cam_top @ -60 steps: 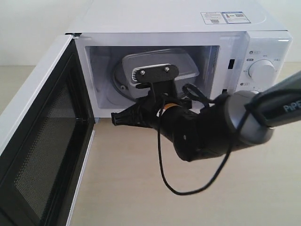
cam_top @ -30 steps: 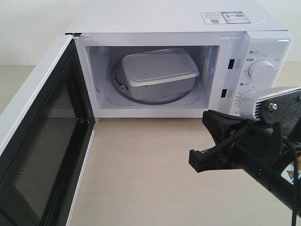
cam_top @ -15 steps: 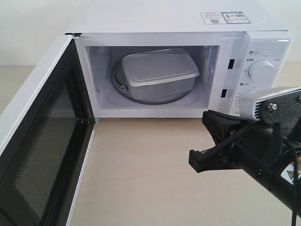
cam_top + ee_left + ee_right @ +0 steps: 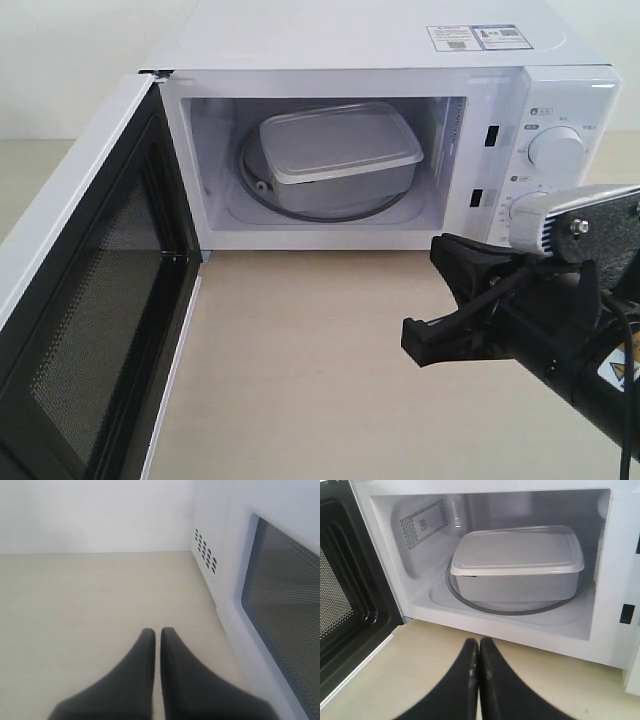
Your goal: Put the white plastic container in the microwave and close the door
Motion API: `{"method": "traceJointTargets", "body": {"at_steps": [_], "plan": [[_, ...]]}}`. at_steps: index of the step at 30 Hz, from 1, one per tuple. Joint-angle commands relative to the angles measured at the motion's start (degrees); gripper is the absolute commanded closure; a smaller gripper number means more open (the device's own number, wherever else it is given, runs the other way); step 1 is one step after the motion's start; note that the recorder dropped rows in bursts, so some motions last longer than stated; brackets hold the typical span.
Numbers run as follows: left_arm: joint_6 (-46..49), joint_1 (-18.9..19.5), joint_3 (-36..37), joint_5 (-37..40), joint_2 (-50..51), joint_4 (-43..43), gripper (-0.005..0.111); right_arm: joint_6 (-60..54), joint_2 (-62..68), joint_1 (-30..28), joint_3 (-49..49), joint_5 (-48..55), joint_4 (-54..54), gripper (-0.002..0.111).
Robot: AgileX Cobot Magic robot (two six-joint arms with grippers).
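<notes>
The white plastic container [image 4: 338, 150] lies on the glass turntable [image 4: 520, 607] inside the microwave [image 4: 360, 40], lid on and free of both grippers. The door [image 4: 90, 300] stands wide open to the left, its black mesh inner face showing. My right gripper [image 4: 479, 642] is shut and empty, hanging over the table in front of the cavity; in the exterior view the right gripper [image 4: 415, 340] is low on the right. My left gripper [image 4: 157, 632] is shut and empty beside the door's outer face [image 4: 285, 615], out of the exterior view.
Two round knobs [image 4: 555, 150] sit on the control panel at the right, just behind my right arm. Light wooden table [image 4: 300, 360] stretches before the microwave. Side vents [image 4: 205, 557] show beyond the door in the left wrist view.
Two seconds ago my right arm reached into the cavity at the container; it has since pulled back to the lower right. Nothing has moved over the last second.
</notes>
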Motion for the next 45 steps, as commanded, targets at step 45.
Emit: {"method": "traceJointTargets", "body": {"at_steps": [45], "plan": [[-1.64, 0.17, -25.31, -10.4, 7.24, -0.95, 0.102, -0.42, -0.45, 0.07, 0.31, -2.8, -0.2, 0.109]]}}
